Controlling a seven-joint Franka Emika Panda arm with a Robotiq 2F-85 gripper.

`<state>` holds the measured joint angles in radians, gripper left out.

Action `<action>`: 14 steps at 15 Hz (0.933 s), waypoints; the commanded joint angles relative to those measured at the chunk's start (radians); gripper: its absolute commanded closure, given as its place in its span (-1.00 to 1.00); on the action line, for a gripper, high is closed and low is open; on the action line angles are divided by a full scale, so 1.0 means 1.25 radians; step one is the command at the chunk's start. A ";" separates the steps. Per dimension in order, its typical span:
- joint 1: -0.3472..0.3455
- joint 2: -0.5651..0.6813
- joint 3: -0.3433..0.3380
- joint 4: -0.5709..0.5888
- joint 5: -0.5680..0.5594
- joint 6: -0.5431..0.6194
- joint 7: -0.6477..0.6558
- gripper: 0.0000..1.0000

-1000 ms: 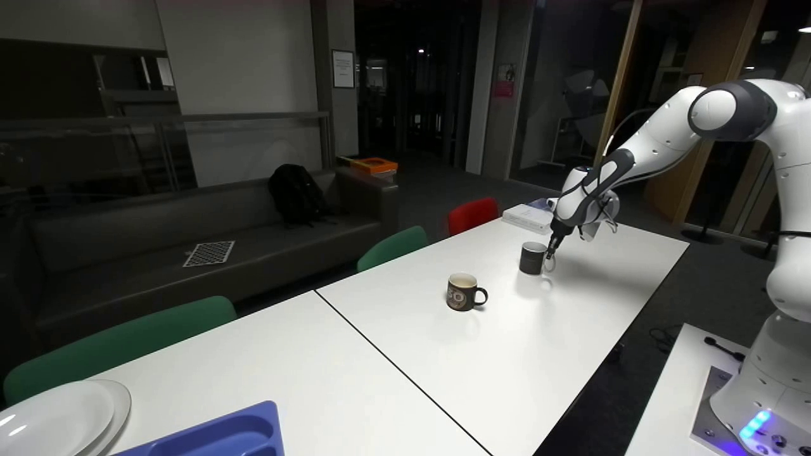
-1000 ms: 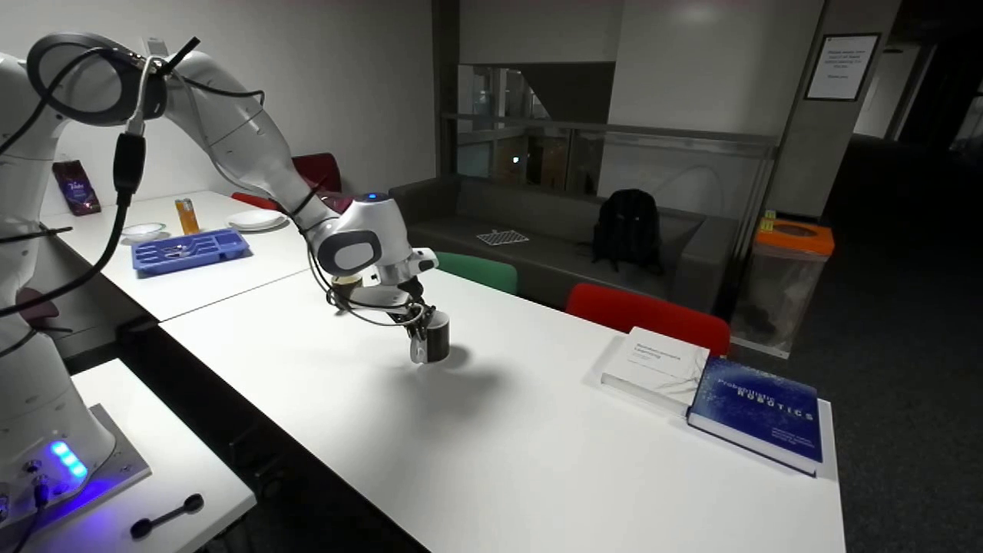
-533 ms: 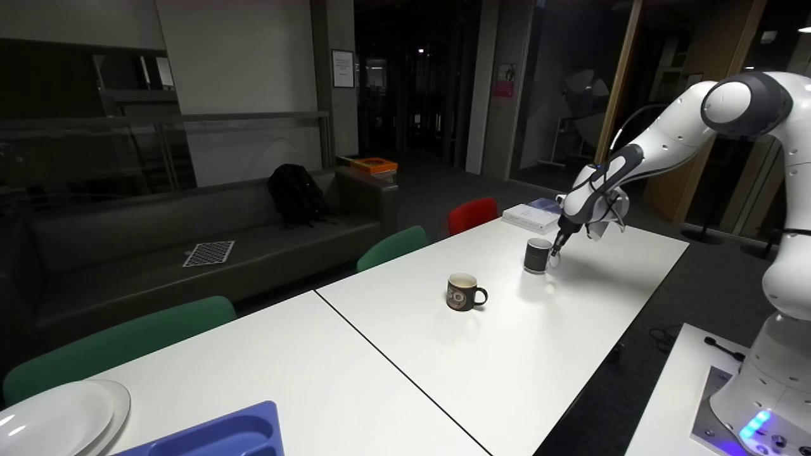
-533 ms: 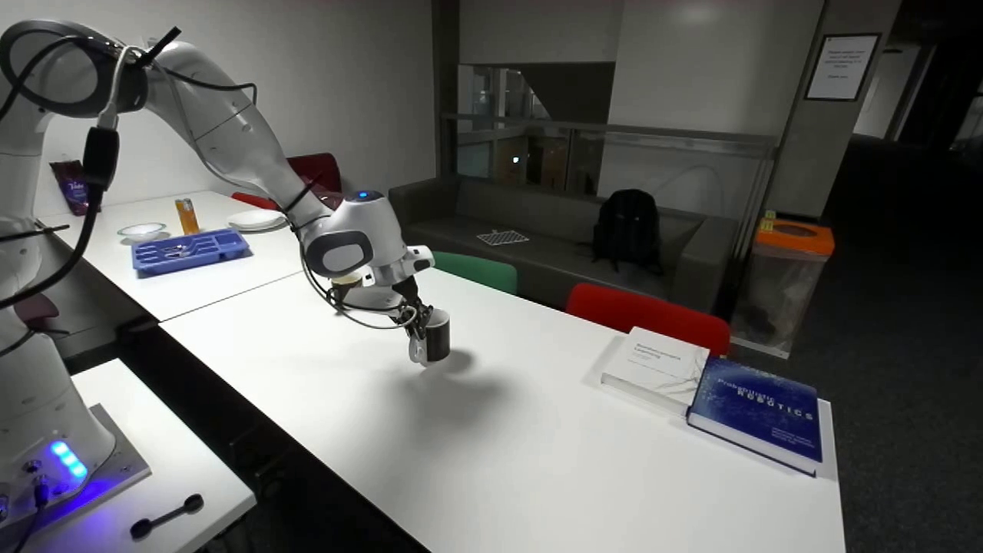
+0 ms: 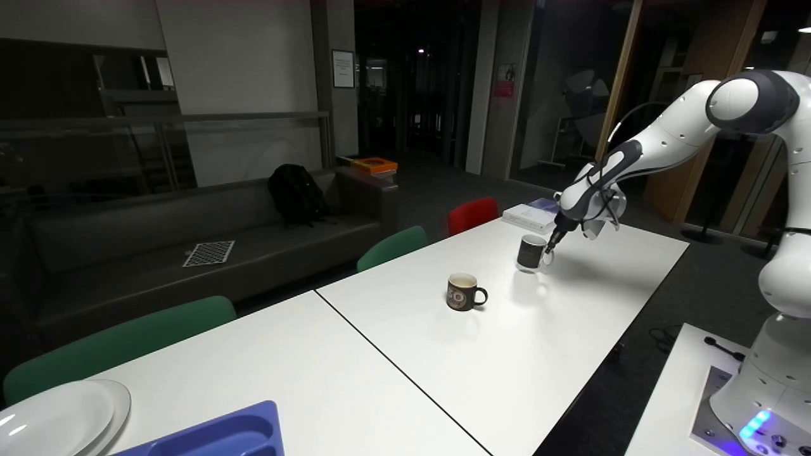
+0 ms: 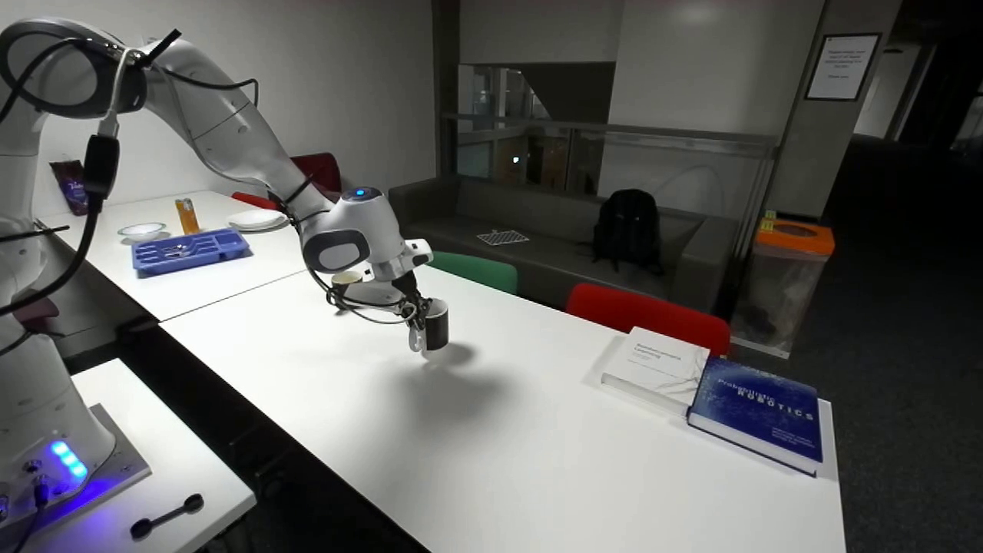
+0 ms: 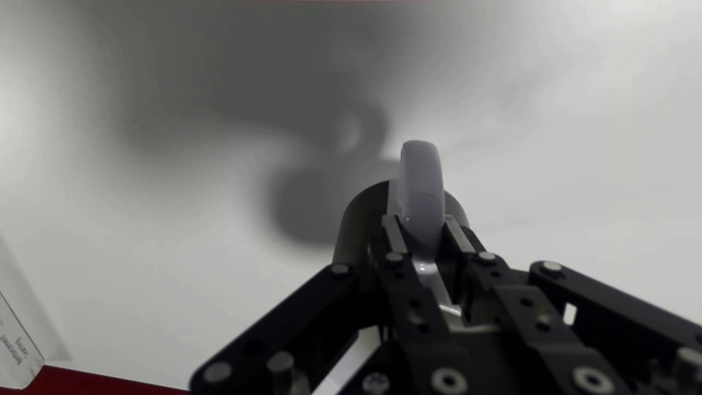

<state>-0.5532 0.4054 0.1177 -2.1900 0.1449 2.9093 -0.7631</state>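
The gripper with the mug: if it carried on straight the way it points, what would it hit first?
Most likely the white table. The gripper points down at a slant, pinching the mug by its handle, so the mug would probably touch down first; the gap below is hard to judge.

Wrist view: hand hides part of mug; white book cut off by left edge. Exterior view: plates cut off by left edge, blue tray by bottom; framed notice illegibly small.
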 commanded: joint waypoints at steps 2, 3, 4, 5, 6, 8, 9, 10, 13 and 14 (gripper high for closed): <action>0.025 -0.060 -0.020 -0.004 -0.011 -0.018 0.009 0.90; 0.037 -0.066 -0.029 -0.001 -0.020 -0.021 0.016 0.90; 0.051 -0.073 -0.041 0.001 -0.029 -0.024 0.024 0.90; 0.064 -0.081 -0.052 0.004 -0.040 -0.028 0.031 0.90; 0.081 -0.088 -0.065 0.009 -0.053 -0.034 0.040 0.90; 0.115 -0.102 -0.091 0.017 -0.082 -0.044 0.059 0.90; 0.135 -0.107 -0.105 0.024 -0.104 -0.052 0.073 0.90; 0.155 -0.111 -0.120 0.031 -0.125 -0.059 0.090 0.90; 0.208 -0.116 -0.155 0.056 -0.194 -0.086 0.143 0.90; 0.226 -0.116 -0.165 0.066 -0.220 -0.094 0.164 0.90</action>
<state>-0.3363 0.3012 -0.0373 -2.1354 -0.0477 2.8333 -0.6307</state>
